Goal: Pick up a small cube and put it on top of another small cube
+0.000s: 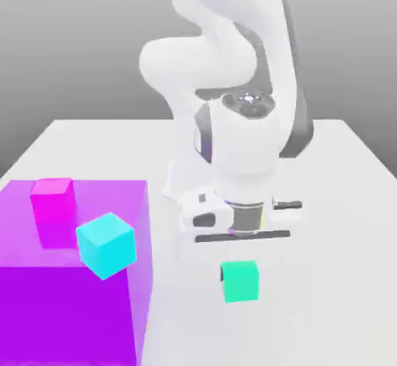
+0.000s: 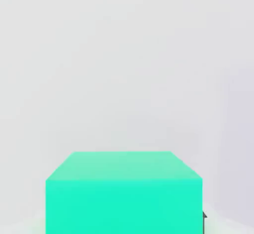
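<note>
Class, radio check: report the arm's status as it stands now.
Gripper closed on green cube. Magenta cube on purple block; cyan cube by the block's near edge, tilted. Nothing seen between green cube and block.

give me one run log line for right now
gripper: shut on green cube | magenta cube: on purple block

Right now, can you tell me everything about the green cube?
The green cube is bright, plain and smooth, like plastic. It looks whole and sits upright. It's below the arm, on the exterior view's right of the purple box. The end effector is closed on its sides. I can't tell whether it touches the table.
</note>
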Tool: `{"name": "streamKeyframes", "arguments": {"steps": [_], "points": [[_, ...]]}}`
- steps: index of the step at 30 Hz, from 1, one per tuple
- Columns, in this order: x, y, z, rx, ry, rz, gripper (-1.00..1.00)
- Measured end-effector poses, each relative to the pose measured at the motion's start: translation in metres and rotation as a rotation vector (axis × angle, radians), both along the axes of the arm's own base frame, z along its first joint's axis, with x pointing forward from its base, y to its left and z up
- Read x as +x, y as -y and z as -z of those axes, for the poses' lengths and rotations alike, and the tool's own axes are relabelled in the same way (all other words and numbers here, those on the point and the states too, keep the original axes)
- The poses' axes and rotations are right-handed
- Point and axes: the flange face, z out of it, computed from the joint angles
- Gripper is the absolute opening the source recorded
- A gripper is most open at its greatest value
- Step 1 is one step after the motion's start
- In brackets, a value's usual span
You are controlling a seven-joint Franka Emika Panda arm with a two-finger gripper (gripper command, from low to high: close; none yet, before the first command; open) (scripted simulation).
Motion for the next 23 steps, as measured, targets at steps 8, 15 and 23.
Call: {"name": "streamKeyframes", "arguments": {"steps": [8,15,23], "points": [[0.053,-0.113,-0.020,-0.003,-0.002,-0.540,-1.00],[0.070,-0.227,-0.040,0.004,-0.005,-1.014,-1.00],[0.070,-0.244,0.011,0.004,-0.005,-1.081,1.00]]}}
